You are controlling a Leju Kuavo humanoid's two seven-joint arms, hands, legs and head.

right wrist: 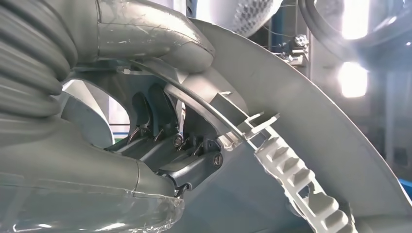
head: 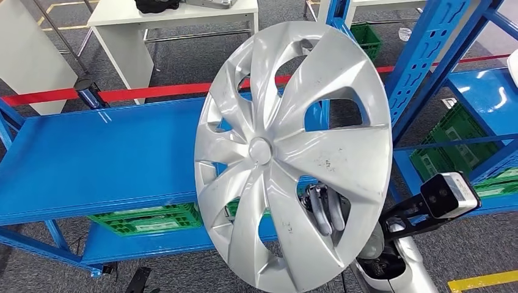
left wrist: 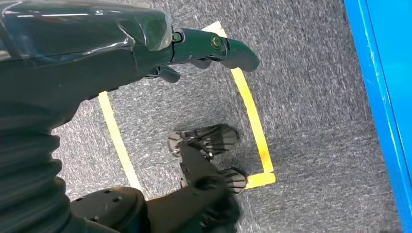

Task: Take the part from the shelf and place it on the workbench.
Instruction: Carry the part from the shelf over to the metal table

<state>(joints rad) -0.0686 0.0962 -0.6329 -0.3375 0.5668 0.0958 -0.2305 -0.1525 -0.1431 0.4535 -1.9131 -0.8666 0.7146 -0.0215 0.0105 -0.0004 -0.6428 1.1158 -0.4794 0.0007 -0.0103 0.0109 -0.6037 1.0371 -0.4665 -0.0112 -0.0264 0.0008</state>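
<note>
Bright, even light is filling the head view, and everything there is looking sharp. White glare is shining on the blue shelves (head: 110,152). In the right wrist view, two lamps (right wrist: 354,77) are glowing so hard they are washing out, and the background is blurring. The left wrist view is looking dimmer, with dark parts smearing.

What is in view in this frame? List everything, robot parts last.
Wheel cover: one, silver, held upright in front of a shelf.
Shelves: two, blue, one behind the wheel cover and one at the right.
Crates: green, several, on the lower shelf levels.
Barrier tape: one, red, behind the shelves.
Tables: two, white, beyond the tape.
Floor marking: yellow lines on grey carpet.
Right hand: grips the wheel cover through an opening.
Left hand: hangs over the floor, holding nothing.
</note>
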